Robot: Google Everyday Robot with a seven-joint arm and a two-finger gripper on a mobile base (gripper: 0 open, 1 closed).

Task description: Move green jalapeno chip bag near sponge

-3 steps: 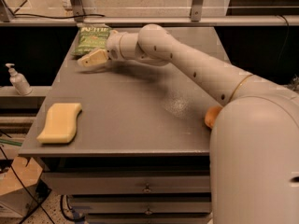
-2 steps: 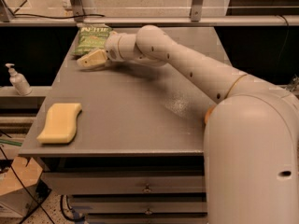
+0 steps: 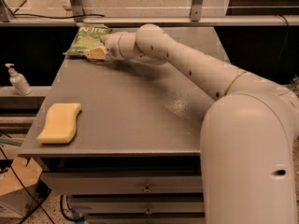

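Note:
The green jalapeno chip bag [image 3: 86, 39] lies at the far left corner of the grey table [image 3: 135, 120], white lettering along its top. My gripper [image 3: 96, 53] reaches in from the right and sits at the bag's near right edge, touching or just over it. The pale yellow sponge [image 3: 60, 122] lies flat at the near left corner of the table, well away from the bag and the gripper. My arm [image 3: 196, 69] stretches across the right half of the table.
A soap dispenser bottle [image 3: 17, 80] stands on a lower ledge left of the table. A metal frame with posts [image 3: 197, 3] runs behind the table's far edge. Drawers [image 3: 147, 188] sit under the tabletop. The bulky arm base [image 3: 247, 157] fills the near right.
The gripper stays at the bag's edge, shifted slightly toward it. The arm base has swung further into view and now covers the orange object at the table's right edge.

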